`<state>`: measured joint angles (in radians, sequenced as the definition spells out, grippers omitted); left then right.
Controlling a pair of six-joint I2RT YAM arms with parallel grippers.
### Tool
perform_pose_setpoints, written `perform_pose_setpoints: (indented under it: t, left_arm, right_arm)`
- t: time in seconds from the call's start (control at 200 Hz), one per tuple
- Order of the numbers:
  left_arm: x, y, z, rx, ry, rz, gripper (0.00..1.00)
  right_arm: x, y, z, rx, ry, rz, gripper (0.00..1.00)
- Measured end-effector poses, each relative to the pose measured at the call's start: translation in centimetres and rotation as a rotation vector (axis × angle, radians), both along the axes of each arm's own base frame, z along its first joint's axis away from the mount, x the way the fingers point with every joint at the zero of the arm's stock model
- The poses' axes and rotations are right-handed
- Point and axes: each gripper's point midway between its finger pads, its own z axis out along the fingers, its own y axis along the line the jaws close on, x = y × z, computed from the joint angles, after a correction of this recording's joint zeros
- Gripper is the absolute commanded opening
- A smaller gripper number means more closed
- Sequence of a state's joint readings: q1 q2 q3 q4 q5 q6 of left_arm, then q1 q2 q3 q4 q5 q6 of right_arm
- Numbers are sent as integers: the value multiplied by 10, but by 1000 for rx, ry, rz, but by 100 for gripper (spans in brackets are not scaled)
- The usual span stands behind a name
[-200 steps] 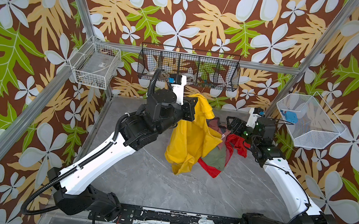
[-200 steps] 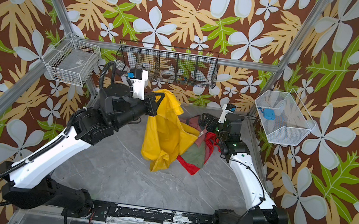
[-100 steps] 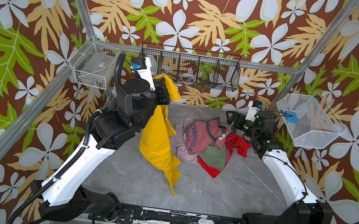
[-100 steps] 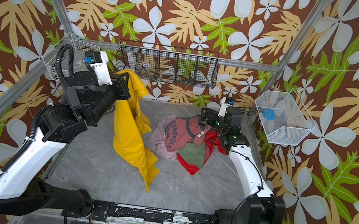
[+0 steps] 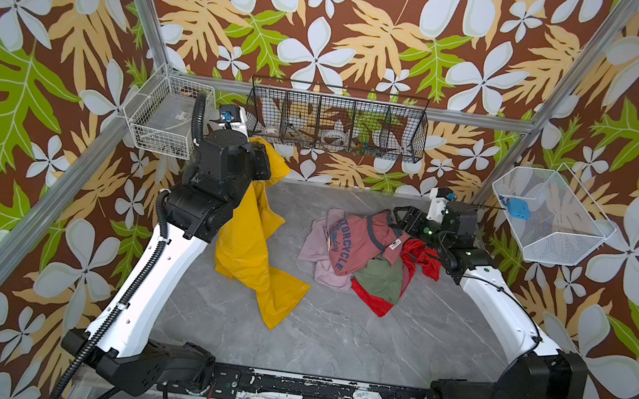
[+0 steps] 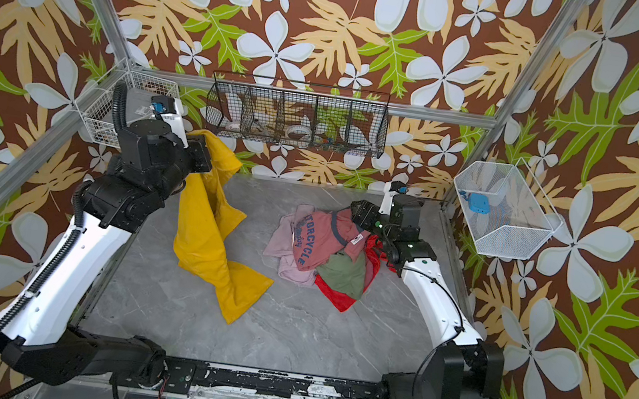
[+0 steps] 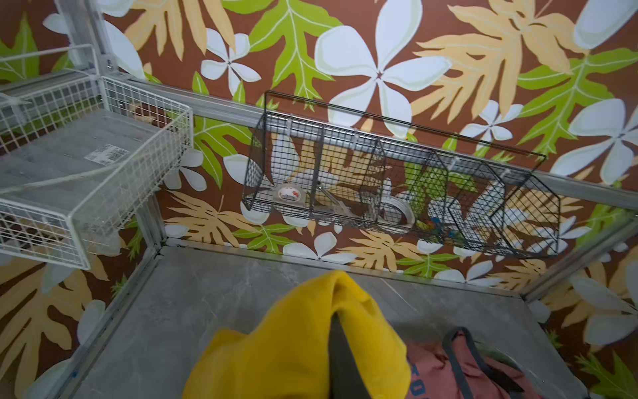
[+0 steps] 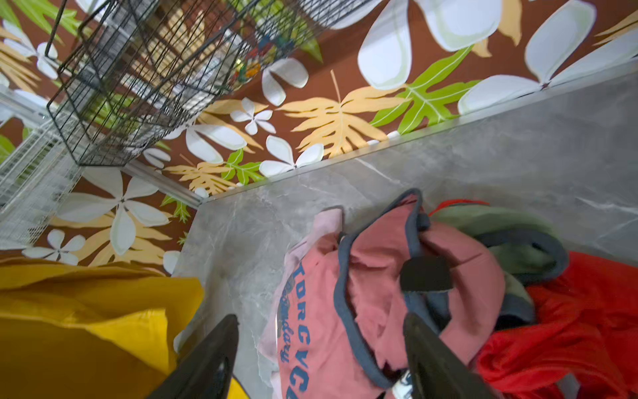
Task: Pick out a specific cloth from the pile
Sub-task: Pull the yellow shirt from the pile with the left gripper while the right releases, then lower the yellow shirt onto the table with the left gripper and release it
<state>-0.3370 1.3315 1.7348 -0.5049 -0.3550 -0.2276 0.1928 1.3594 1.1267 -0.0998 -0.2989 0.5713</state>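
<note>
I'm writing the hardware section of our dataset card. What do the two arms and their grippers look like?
Both the left arm and right arm have white shells between bulky black joints. A ribbed black conduit runs along the left one. The right gripper has tapered black fingers. Small green lights glow near its wrist.
</note>
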Motion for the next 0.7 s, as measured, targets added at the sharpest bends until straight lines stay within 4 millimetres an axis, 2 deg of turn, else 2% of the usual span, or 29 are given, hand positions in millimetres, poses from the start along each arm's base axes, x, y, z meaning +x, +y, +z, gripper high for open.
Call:
perform_pose_setpoints:
  t: [0.08,0.18,0.255,0.32,0.425,0.551,0.641,0.701]
  left_arm:
    - [7,6,2,38,-20,-2,0]
    - [16,6,-4,86,-26,-12,0]
    - [21,4,-22,109,-4,-25,0]
    - [20,0,-50,113,32,-48,0]
    - [8,-4,-89,65,78,-83,0]
    - [-15,-19,-108,-34,66,-143,0]
    - [-37,-41,-122,-92,70,-225,0]
    - [-49,-45,-131,-135,80,-246,0]
  right_arm:
    - [-15,6,1,-16,-12,2,74]
    - [-32,-2,-6,-35,-19,-41,73]
    - [-43,-12,-14,-41,-9,-84,72]
    - [-51,-17,-14,-47,-14,-114,72]
    - [-58,-22,-7,-58,-35,-141,69]
    - [-61,-20,-4,-76,-40,-150,64]
    - [-67,-5,-5,-91,-36,-115,61]
    - [-70,4,-5,-106,-42,-96,61]
